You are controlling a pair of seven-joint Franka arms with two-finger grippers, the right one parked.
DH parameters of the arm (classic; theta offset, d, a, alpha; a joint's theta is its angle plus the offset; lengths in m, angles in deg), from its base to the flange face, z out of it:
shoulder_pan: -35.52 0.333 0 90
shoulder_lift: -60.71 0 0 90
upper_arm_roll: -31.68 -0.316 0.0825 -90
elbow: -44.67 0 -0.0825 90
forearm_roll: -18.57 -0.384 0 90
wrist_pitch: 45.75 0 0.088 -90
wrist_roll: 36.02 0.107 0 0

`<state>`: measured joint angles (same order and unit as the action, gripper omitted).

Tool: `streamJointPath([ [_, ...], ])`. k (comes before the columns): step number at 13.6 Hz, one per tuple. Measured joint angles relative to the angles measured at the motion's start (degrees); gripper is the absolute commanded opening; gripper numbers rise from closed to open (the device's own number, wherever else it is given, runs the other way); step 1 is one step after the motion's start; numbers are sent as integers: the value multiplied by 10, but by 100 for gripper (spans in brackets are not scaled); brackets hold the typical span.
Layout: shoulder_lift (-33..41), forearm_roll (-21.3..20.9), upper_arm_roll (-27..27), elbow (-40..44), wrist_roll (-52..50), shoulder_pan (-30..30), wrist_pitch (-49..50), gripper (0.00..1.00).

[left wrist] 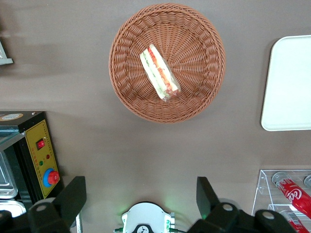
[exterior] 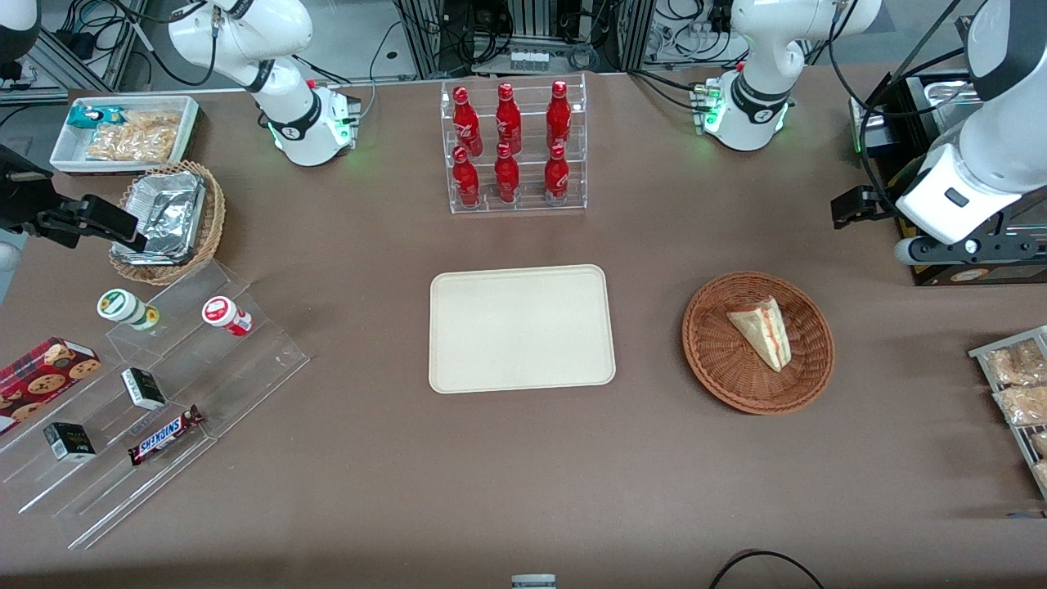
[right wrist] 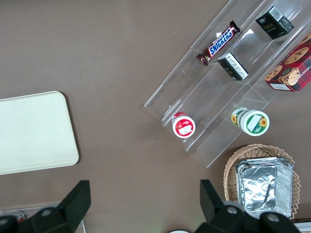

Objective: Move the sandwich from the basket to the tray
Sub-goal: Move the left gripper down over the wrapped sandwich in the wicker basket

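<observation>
inside the basket [exterior: 720,372] lies the sandwich [exterior: 762,330]; pincer [left wrist: 138,199] open above.

The working left arm rises from its white base at the upper right of the front frame and bends down along the right edge, its white wrist segment tilted over the surface toward that arm's end. Its tool [exterior: 851,209] hangs at mid-height on the right side of the front frame, held clear above the surface. From the wrist camera the tool's [left wrist: 138,196] two dark fingers [left wrist: 73,196] stand wide apart with nothing between them.
</observation>
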<state>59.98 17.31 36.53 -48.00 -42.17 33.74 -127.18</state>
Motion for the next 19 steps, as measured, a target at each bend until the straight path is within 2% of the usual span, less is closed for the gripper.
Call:
streamJointPath([
  [3,-6,1,0,-3,-8,0,-5,100],
  [6,-20,1,0,-45,-8,0,-52,100],
  [14,-41,5,1,-295,-18,0,-396,100],
  [16,-44,9,1,-345,-74,0,-480,100],
  [19,-58,11,3,-367,-269,0,-524,100],
])
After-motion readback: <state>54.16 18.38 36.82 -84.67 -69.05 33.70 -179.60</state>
